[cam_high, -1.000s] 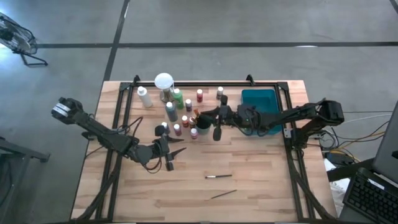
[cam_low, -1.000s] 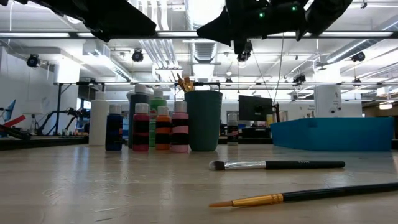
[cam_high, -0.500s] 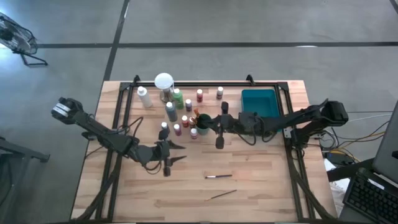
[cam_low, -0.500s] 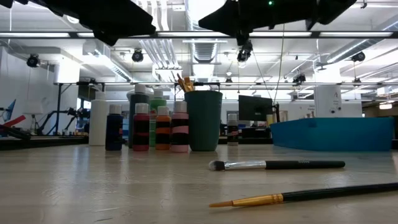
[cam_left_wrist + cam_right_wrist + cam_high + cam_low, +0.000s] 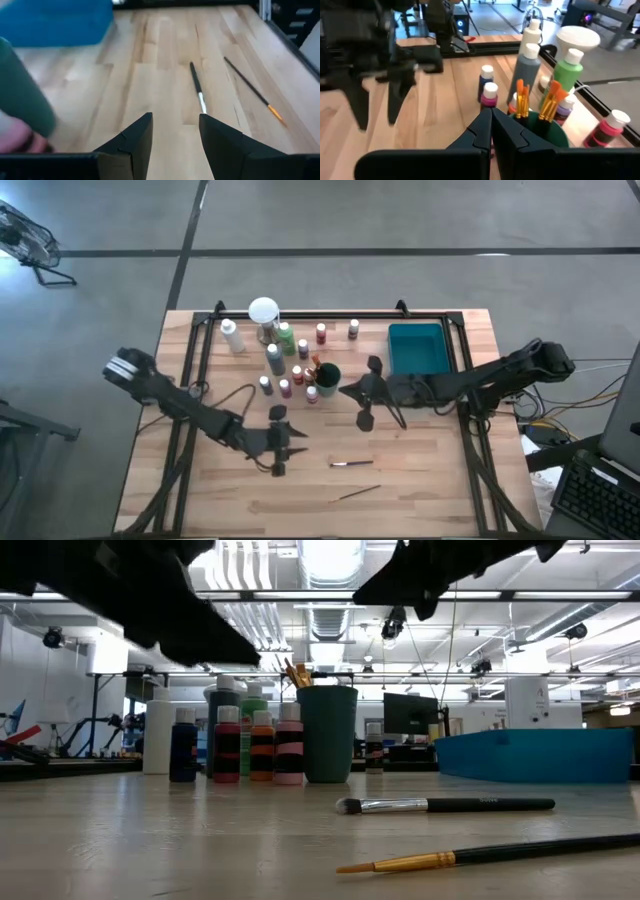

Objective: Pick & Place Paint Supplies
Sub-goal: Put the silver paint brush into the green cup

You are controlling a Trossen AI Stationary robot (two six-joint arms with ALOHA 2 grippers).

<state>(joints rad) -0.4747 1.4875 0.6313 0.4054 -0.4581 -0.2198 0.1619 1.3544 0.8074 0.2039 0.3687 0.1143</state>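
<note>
The left gripper (image 5: pixel 175 135), jaws spread, hovers near the thin dark silver-ferruled brush (image 5: pixel 197 90) lying on the wooden desk (image 5: pixel 430 470); it should descend straddling the handle. The right gripper (image 5: pixel 491 131), jaws pressed together, waits beside the dark green brush cup (image 5: pixel 328 376).

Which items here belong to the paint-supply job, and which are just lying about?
Job: paint bottles; silver-ferruled brush; gold-ferruled brush; brushes in the green cup.
Lying about: teal tray; round white-topped object.
</note>
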